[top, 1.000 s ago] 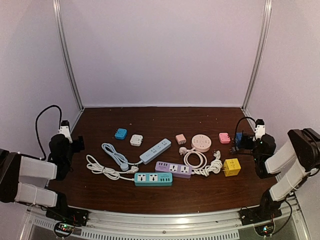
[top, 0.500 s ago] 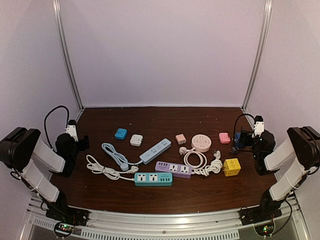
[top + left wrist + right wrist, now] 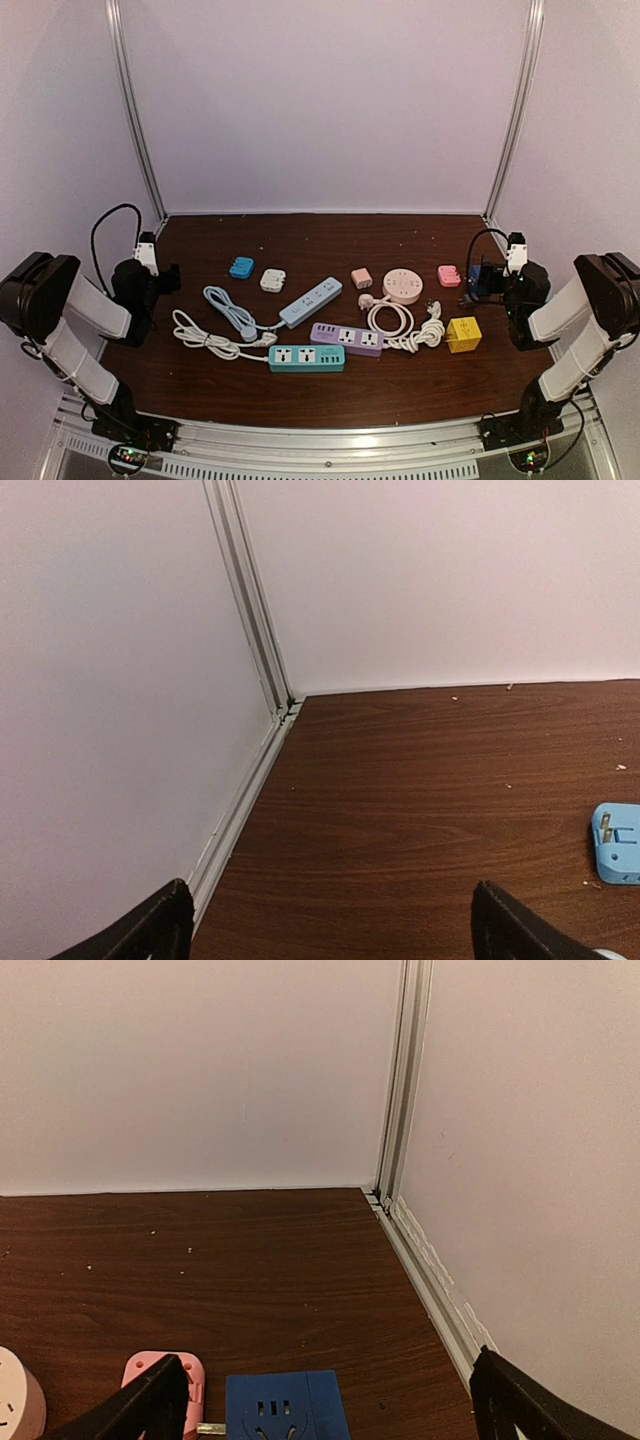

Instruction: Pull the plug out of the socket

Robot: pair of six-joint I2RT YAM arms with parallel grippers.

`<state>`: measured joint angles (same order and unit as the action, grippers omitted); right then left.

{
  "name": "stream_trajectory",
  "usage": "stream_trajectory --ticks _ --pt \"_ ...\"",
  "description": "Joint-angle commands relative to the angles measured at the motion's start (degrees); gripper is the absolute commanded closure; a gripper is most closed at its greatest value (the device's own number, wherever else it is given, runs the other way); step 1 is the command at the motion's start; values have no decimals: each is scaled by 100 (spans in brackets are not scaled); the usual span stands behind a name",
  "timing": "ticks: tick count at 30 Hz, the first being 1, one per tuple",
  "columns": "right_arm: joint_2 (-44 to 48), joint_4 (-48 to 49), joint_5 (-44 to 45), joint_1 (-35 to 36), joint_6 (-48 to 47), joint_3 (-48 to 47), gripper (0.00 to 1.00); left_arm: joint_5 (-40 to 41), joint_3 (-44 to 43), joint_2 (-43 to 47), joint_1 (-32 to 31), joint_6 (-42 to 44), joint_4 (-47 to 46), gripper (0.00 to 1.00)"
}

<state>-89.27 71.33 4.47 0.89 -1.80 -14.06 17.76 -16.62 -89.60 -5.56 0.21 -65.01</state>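
The left arm has been unfolded and the left gripper (image 3: pixel 167 280) moved slightly to the right, while the right gripper (image 3: pixel 471 288) is hardly shifted. Both are held wide open and empty. The white plug (image 3: pixel 266 340) at the teal power strip (image 3: pixel 306 357), mid-table, is judged not yet approached.

The left arm (image 3: pixel 100 308) and right arm (image 3: pixel 560 312) each show black joints, white link covers and 1 looping black cable (image 3: pixel 96 232).
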Motion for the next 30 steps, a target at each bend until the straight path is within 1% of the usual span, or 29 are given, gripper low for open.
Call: stream_trajectory --ticks 1,30 --pt "6 10 -86 -18 -39 -79 0 -62 -60 -38 37 90 -90 2" --pt "6 -45 -109 -18 -31 -105 0 -61 -60 -35 33 91 -90 2"
